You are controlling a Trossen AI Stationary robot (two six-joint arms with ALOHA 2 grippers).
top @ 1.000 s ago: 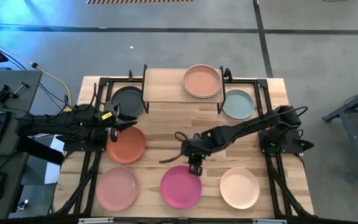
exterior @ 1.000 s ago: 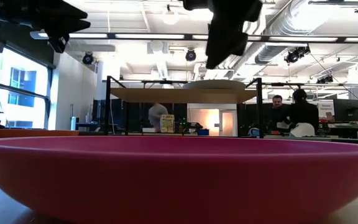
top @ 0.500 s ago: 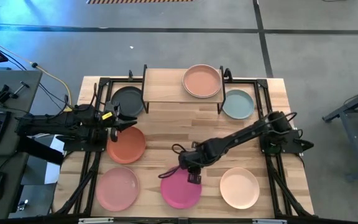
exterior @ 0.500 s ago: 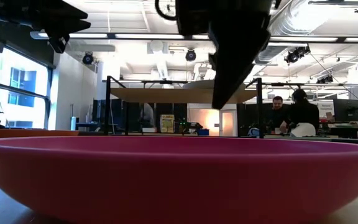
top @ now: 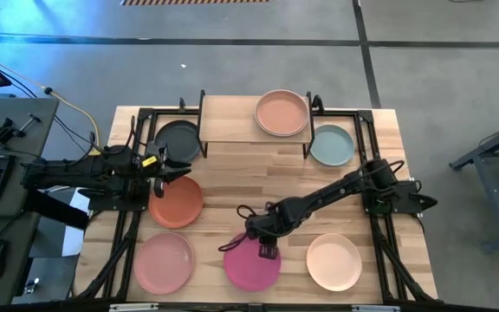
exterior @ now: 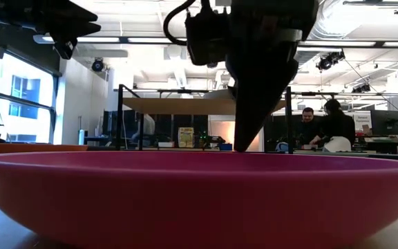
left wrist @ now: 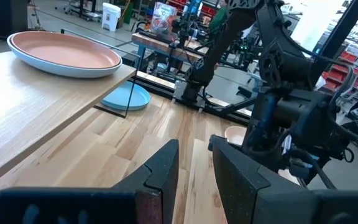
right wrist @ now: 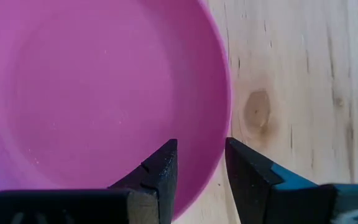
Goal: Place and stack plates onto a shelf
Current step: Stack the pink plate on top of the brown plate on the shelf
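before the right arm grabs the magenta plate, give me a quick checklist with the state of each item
1. Right gripper over the magenta plate, at its upper rim in the high view: ok.
2. Jaws open, straddling the rim, one finger over the plate's inside, the other outside: ok.
3. Jaws down at rim level: cannot tell; the low view shows them just at the rim's edge.
4. Room on the shelf: ok, its left half is bare beside the terracotta-on-pale plate stack.
5. Left gripper out of the way, by the dark grey plate: ok.
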